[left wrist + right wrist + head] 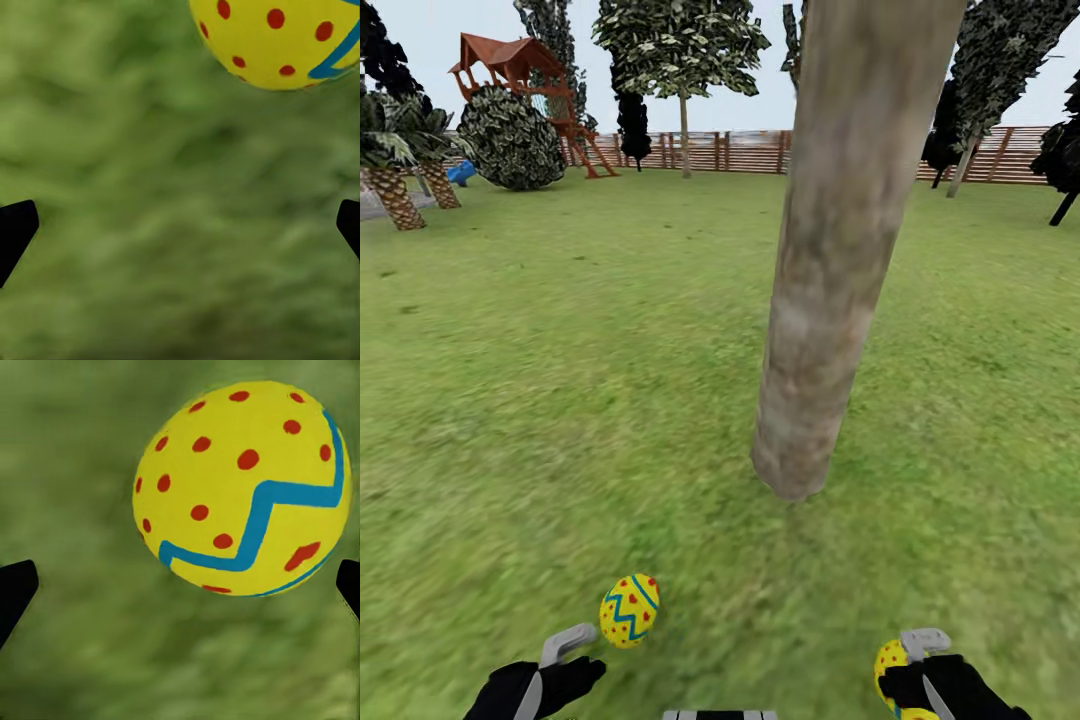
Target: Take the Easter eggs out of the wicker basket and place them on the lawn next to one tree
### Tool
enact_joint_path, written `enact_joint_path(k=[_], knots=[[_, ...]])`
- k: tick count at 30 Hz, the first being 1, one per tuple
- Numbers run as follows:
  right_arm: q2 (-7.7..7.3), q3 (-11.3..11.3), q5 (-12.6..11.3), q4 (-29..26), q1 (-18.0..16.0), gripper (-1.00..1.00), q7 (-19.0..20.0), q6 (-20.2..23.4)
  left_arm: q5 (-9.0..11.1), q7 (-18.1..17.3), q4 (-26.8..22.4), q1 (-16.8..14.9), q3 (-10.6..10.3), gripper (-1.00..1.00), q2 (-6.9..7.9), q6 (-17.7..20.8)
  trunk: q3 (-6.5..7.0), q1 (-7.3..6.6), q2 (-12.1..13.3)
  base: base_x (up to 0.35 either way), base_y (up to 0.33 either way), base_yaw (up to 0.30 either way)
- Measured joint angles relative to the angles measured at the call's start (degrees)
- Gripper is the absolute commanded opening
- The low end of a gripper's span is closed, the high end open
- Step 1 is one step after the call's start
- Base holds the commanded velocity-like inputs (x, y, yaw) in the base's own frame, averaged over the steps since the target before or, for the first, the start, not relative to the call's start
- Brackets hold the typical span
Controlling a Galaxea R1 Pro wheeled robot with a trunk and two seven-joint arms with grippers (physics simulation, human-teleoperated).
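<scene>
With both the left end effector (560, 655) and right end effector (920, 660) spread open and empty, one egg (629, 610) and another egg (890, 665) lie loose on the lawn (560, 400) near the tree (830, 300), so a careless arm or base move could nudge them away.

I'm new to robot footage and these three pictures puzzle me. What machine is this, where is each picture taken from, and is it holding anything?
These are simulator renders of a wheeled robot with two arms. The big picture comes from a camera on its head, looking down over a lawn toward a thick tree trunk. Its left gripper and right gripper show at the bottom. The other two pictures come from cameras near each gripper, looking along the fingers.

One Easter egg lies on the grass just ahead of the left gripper, whose dark fingertips stand wide apart with nothing between them. A second egg sits at the right gripper, whose fingertips are also wide apart and not touching it. So both grippers look open and nothing is held.
</scene>
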Motion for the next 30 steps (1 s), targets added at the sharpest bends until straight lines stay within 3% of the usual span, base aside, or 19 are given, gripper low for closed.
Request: enact_joint_path(k=[6, 15, 20, 30], knots=[[-0.09, -0.1, 0.0, 0.0, 0.0, 1.0, 0.0, 0.1, 0.7, -0.1, -0.1, 0.0, 0.7, 1.0, 0.01, -0.1, 1.33, -0.13, 0.1, -0.182, 0.209, 0.281], [-0.09, 0.0, -0.1, 0.0, 0.0, 1.0, 0.1, 0.1, 0.8, -0.5, -0.1, 0.0, 0.7, 1.0, 0.04, 0.0, 3.32, -0.36, 0.2, -0.212, 0.236, 0.031], [-0.01, 0.0, 0.0, 0.0, 0.0, 1.0, 0.0, 0.1, 0.9, -0.5, -0.1, 0.0, 0.8, 1.0, 0.17, 0.0, 4.43, -0.49, 0.3, -0.21, 0.237, 0.237], [0.09, 0.1, 0.1, 0.0, 0.0, 1.0, 0.0, 0.1, 1.1, -0.4, -0.1, 0.0, 0.9, 1.0, 0.07, -0.1, 6.61, -0.95, 0.8, -0.022, 0.026, 0.292]])
